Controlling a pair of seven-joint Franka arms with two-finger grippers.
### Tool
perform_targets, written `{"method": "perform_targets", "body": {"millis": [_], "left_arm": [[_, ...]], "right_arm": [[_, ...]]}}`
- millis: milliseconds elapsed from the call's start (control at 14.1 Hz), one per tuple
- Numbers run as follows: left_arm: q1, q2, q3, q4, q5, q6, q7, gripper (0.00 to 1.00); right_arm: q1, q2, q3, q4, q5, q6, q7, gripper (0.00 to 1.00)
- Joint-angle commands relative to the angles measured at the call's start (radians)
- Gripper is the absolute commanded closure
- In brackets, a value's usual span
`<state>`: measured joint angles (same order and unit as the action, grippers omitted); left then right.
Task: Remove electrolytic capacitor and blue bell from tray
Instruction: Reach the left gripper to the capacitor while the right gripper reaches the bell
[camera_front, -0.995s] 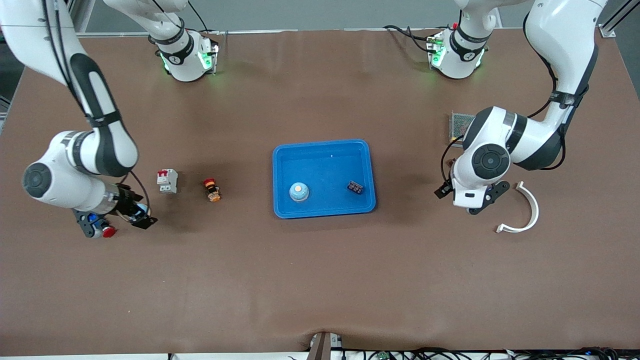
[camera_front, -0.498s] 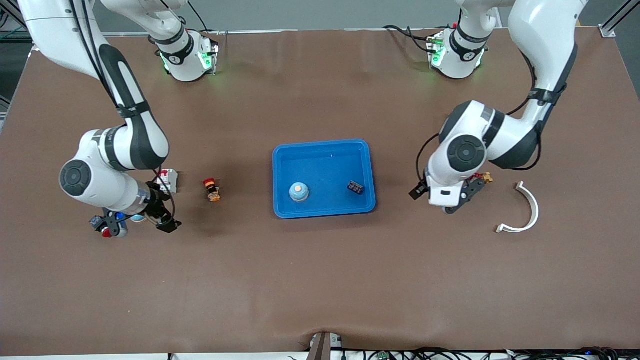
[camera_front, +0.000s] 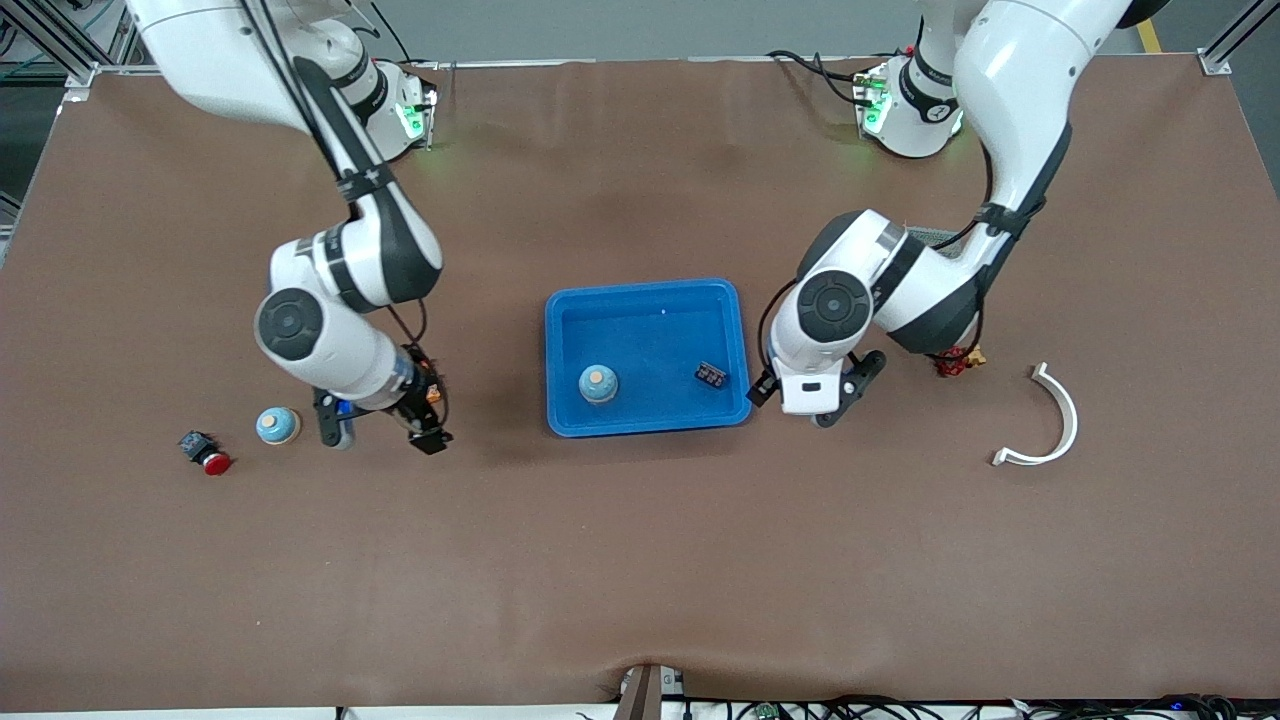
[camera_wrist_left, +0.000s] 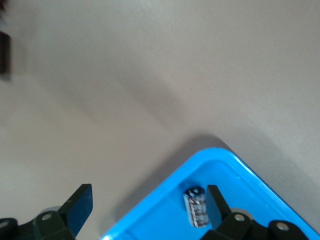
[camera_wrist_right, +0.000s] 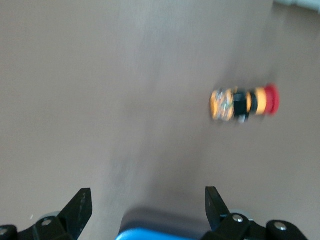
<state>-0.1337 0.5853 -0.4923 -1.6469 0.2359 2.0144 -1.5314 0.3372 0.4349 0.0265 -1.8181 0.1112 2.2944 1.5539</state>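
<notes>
A blue tray (camera_front: 647, 300) sits mid-table. In it stand a pale blue bell (camera_front: 598, 383) with a tan top and a small dark capacitor (camera_front: 711, 375). The capacitor also shows in the left wrist view (camera_wrist_left: 196, 206), just inside the tray's corner (camera_wrist_left: 220, 160). My left gripper (camera_front: 815, 405) is open and empty over the tray's edge toward the left arm's end; its jaws (camera_wrist_left: 148, 195) stand wide apart. My right gripper (camera_front: 375, 425) is open and empty over the table between a second bell (camera_front: 277, 425) and the tray. The tray's corner (camera_wrist_right: 150, 234) shows between its jaws (camera_wrist_right: 146, 195).
An orange-and-red push button (camera_front: 425, 385) lies partly under my right arm, clear in the right wrist view (camera_wrist_right: 243, 103). A red button (camera_front: 207, 455) lies beside the second bell. A white curved piece (camera_front: 1060, 420) and a small red-yellow part (camera_front: 958, 360) lie toward the left arm's end.
Both arms have swung in toward the tray. My right gripper left the red button and the second bell, which now show in full. My left gripper moved away from the white curved piece.
</notes>
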Motion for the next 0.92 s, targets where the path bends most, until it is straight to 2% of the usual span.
{"method": "perform_targets", "body": {"millis": [0,284,640,853], "left_arm": [[-0.049,0.051,0.0,0.072,-0.004,-0.022,-0.068,0.0],[-0.099,0.087,0.005,0.072,0.006,0.051,-0.179,0.0],[-0.13,0.14,0.011,0.056,0.011,0.129,-0.269,0.0],[-0.132,0.153,0.012,0.032,0.013,0.13,-0.276,0.15]], "right_arm": [[0.068,0.007,-0.011,0.011,-0.013,0.049,0.145,0.0],[0.149,0.071,-0.013,0.013,-0.016,0.144,0.306,0.0],[0.217,0.146,-0.013,0.077,-0.019,0.149,0.495,0.0],[0.25,0.165,-0.014,0.083,-0.021,0.148,0.532,0.0]]}}
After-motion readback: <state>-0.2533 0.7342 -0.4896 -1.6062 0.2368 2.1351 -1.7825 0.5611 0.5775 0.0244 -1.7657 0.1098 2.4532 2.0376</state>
